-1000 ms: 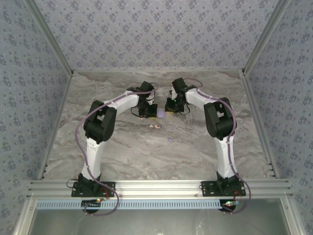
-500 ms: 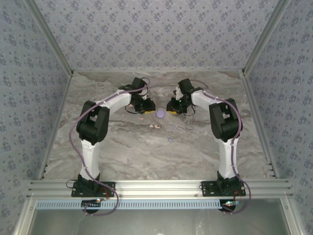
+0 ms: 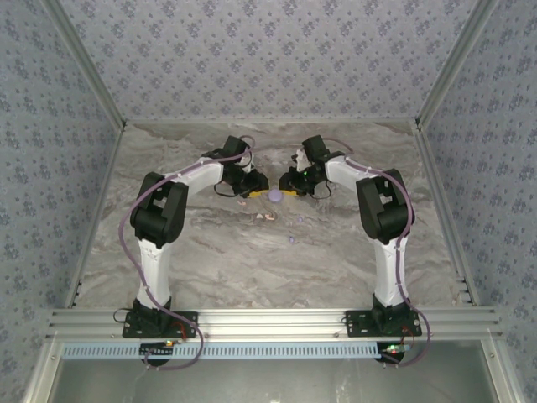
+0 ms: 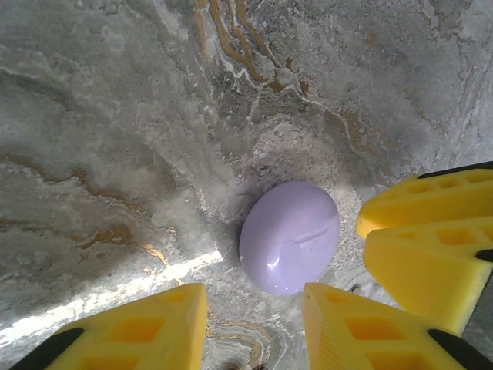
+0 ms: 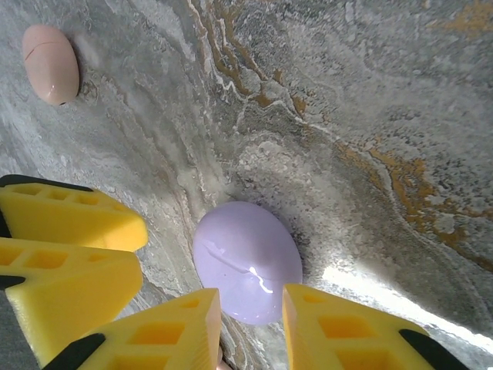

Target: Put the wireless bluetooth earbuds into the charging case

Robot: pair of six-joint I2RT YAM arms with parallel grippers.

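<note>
Lilac, glossy and pebble-round, the closed plastic charging case [image 4: 290,237] lies flat on the grey marble tabletop [image 4: 115,116] between the two arms. Both the left pincer [image 4: 253,308] and the right pincer [image 5: 253,314] stand open and empty, yellow fingers at the case's edge from opposite sides. Some tiny lilac and pinkish earbuds [image 3: 267,217] lie loose nearer the bases, apart from it. A pink oval case [image 5: 51,63] sits off to one side. Opening the lid looks like the step in hand. One pincer should clamp the lower shell low and square while the other works the seam slowly, since the slick shell could squirt free.
</note>
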